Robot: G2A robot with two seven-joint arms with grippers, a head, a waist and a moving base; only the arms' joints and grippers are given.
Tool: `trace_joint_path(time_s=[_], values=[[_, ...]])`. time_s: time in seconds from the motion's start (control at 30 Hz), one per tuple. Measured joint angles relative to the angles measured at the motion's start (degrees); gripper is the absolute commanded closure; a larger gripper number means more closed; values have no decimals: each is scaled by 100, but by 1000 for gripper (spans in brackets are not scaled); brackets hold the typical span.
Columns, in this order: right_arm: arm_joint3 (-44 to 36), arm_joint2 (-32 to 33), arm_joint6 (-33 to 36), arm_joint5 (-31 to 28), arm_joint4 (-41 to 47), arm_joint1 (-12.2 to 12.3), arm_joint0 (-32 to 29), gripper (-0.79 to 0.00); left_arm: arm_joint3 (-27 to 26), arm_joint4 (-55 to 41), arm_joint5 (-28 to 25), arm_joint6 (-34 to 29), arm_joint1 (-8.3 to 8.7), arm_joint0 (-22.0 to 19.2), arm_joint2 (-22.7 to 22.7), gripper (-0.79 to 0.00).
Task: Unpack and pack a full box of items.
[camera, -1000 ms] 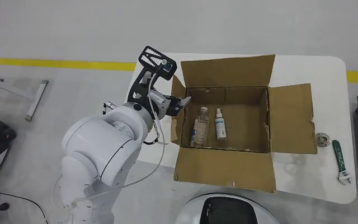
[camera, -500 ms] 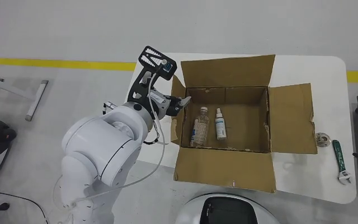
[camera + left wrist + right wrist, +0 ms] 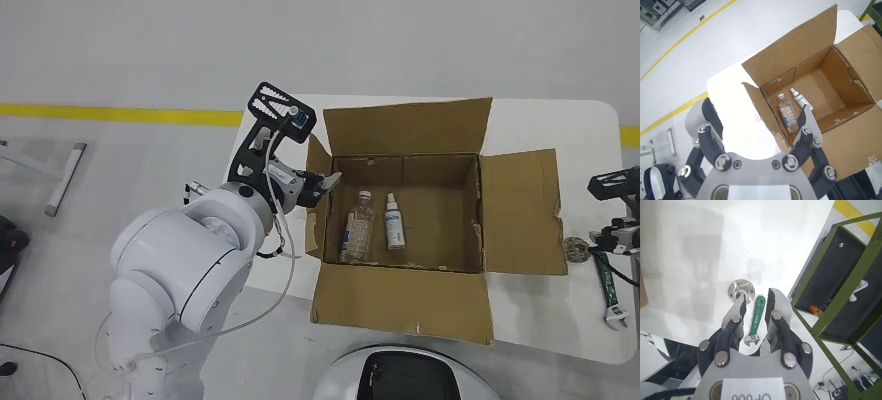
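**Q:** Where is the box, and what is lying in it?

**A:** A brown cardboard box (image 3: 400, 300) (image 3: 838, 136) is sitting in the middle of a white table (image 3: 560, 130) with all four flaps folded outward. On its floor, toward the robot's left side, a clear plastic bottle with a white cap (image 3: 356, 230) (image 3: 788, 113) and a small white spray bottle (image 3: 394, 222) (image 3: 799, 98) are lying flat. They are just beside each other without touching, caps pointing at the far wall.

**Q:** What are the two grippers doing?

**A:** The left gripper (image 3: 300, 145) (image 3: 756, 103) is hanging outside the box, above its left flap. Its fingers are spread wide and are gripping nothing. The right gripper (image 3: 618, 212) (image 3: 756, 294) is hovering over the table's right end, beyond the box's right flap. Its fingers are parted partway and are also holding nothing.

**Q:** What is lying under the right gripper?

**A:** A green-handled adjustable wrench with a silver head (image 3: 607, 285) (image 3: 756, 317) is lying flat on the table. In the right wrist view its handle is showing in the gap between the fingers. A round silver metal flange (image 3: 576, 248) (image 3: 738, 291) is resting just beside the handle's end, and one fingertip is overlapping it. I cannot tell whether that fingertip is touching it. A green metal rack (image 3: 865, 279) is standing past the table's edge.
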Motion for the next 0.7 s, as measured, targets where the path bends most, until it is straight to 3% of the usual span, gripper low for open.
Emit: trace_joint_path(time_s=[0.7], values=[[409, -562, -151, 238, 160, 236, -67, -357, 0, 0, 0, 0, 0, 0, 0, -785]])
